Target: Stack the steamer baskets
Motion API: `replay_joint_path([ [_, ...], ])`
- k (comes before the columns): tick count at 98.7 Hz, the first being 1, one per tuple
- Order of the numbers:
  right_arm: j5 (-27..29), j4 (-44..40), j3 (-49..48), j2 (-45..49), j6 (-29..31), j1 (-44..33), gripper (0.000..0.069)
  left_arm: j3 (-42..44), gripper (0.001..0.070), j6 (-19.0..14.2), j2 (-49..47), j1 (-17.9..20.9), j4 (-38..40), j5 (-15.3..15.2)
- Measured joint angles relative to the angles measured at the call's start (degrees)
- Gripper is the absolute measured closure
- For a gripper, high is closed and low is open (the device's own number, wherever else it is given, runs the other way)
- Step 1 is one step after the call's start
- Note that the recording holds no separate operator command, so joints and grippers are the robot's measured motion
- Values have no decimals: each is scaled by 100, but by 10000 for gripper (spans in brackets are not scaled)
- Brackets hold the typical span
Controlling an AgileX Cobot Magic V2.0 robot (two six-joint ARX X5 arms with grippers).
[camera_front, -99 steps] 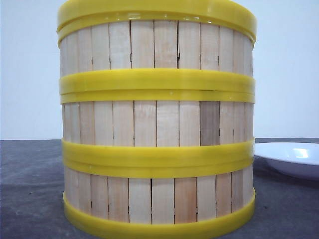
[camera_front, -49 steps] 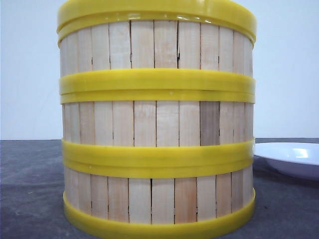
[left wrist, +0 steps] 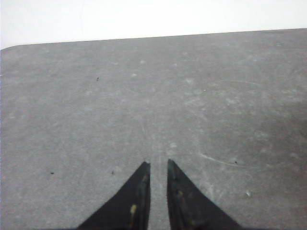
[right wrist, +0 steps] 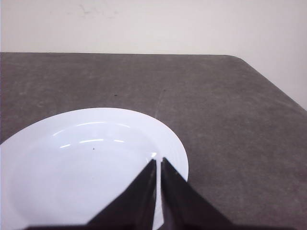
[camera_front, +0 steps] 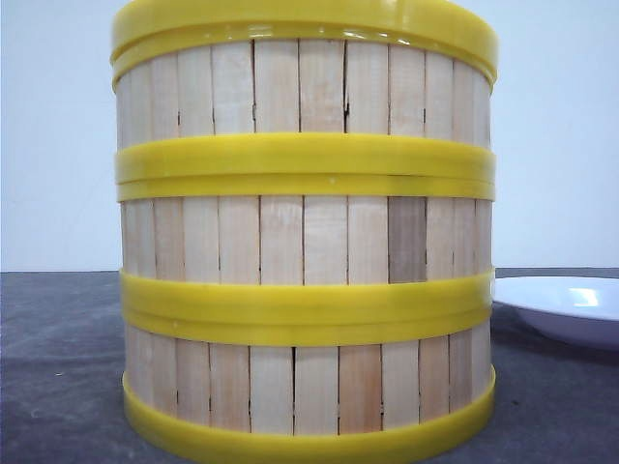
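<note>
Three steamer baskets stand stacked in one column close to the front camera: the bottom basket (camera_front: 305,387) on the dark table, the middle basket (camera_front: 305,237) on it, and the top basket (camera_front: 305,92) above. Their yellow rims line up. Neither gripper shows in the front view. In the left wrist view, my left gripper (left wrist: 157,164) hangs over bare grey table (left wrist: 144,86); its black fingers are almost together and hold nothing. My right gripper (right wrist: 159,160) is shut and empty above the rim of a white plate (right wrist: 86,167). No basket appears in either wrist view.
The white plate (camera_front: 566,304) lies on the table just right of the stack. The table's far edge and rounded corner (right wrist: 240,58) meet a pale wall behind. The stack hides most of the table in the front view.
</note>
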Motion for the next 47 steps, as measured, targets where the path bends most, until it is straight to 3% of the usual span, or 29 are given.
replay_joint_path([
  [47, 0, 120, 0, 0, 0, 0, 681, -2, 674, 0, 0, 0, 0, 0],
])
